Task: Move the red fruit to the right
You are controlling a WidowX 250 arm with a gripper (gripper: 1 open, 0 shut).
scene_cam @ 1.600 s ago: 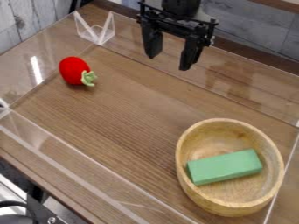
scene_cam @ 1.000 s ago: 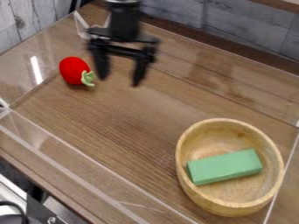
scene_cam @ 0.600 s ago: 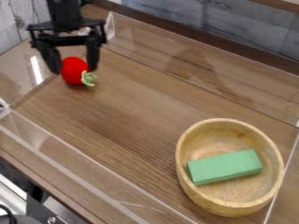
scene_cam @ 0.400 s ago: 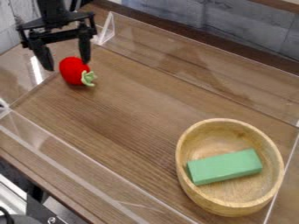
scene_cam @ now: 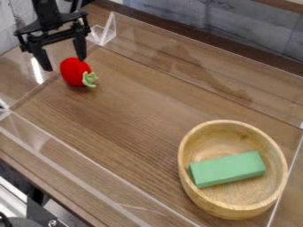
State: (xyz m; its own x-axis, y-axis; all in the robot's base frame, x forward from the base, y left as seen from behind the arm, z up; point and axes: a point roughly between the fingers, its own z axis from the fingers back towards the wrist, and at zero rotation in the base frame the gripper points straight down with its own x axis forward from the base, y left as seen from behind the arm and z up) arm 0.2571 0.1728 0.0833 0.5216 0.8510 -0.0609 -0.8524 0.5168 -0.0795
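The red fruit (scene_cam: 77,71), small and matte with a green leafy stem on its right side, lies on the wooden table at the far left. My gripper (scene_cam: 56,50) hangs just above and behind it, pointing down, open, its two dark fingers (scene_cam: 80,44) spread wide with nothing between them. The fingers straddle the space over the fruit's upper left; I cannot tell whether they touch it.
A wooden bowl (scene_cam: 204,186) with a green rectangular block (scene_cam: 229,168) in it stands at the front right. Clear plastic walls (scene_cam: 48,142) edge the table. A clear folded stand (scene_cam: 104,31) sits at the back left.
The gripper has travelled left across the table from the back middle to over the red fruit, rolling its wrist and dropping slightly. The fruit and bowl have stayed put.
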